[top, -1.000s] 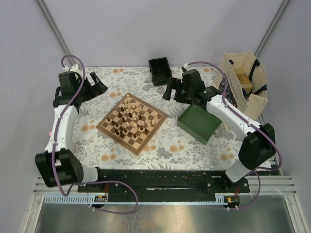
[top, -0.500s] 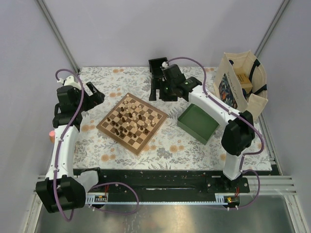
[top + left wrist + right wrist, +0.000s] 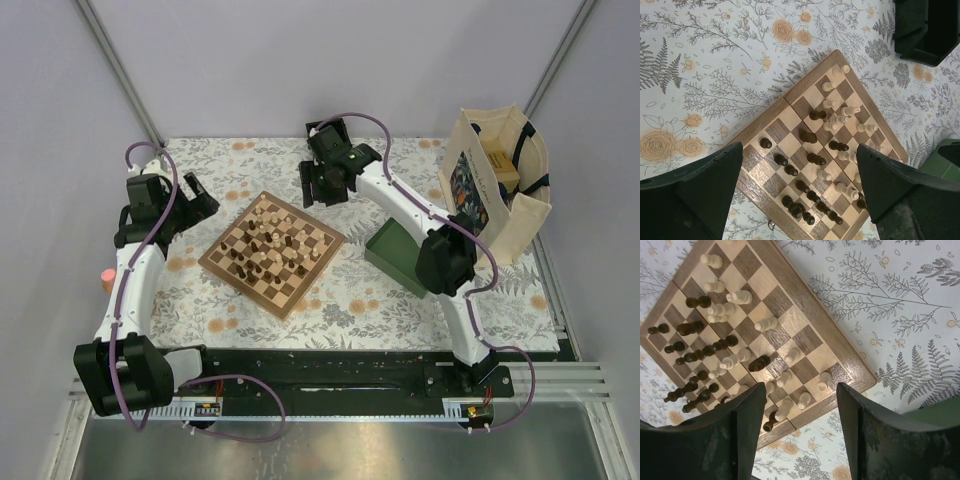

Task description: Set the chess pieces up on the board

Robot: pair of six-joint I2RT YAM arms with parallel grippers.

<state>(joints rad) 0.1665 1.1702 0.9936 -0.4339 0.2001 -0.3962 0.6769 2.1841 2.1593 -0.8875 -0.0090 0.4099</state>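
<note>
Board [image 3: 206, 260]: mid-table, turned cornerwise.
Chess pieces [image 3: 268, 243]: cream and dark, mixed across its squares.
Left gripper [image 3: 198, 201]: released, empty, near board's left corner.
Right gripper [image 3: 319, 186]: jaws apart, empty, by board's far-right edge.

The left arm [image 3: 127, 288] is raised from its base and angled inward at the wrist. The left gripper [image 3: 203, 203] is held with its jaws spread wide and empty. The right arm [image 3: 400, 205] is extended far forward and to the left. The right gripper [image 3: 318, 187] is pointed downward, with its jaws parted and nothing gripped.
</note>
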